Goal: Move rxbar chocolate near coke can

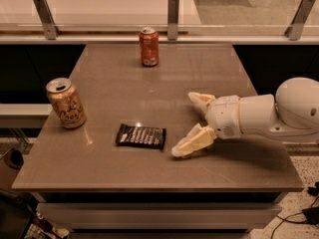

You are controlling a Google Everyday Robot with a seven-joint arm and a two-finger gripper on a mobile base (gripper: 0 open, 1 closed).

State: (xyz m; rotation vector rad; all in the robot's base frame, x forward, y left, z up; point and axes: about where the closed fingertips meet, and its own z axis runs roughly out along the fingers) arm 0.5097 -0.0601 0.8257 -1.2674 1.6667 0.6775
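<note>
Rxbar chocolate (141, 136) lies flat near the front edge of your desk (124, 83) — your gripper (185, 125) is just beside it, jaws spread wide and seemingly gripping nothing — while the coke can (149, 47) stands upright, well apart, at the far edge.

The gripper (183, 125) comes in from the right, above the right half of the table (109, 173), with its two fingers spread wide apart. The fingers (192, 142) are cream-coloured, thick and blocky, with stepped edges. Behind them sits a short, rounded wrist housing (227, 116), white and smooth. A thin darker line, seemingly a seam, separates it from a white cylindrical segment (256, 114). Last is a big, round white joint (299, 103).
</note>
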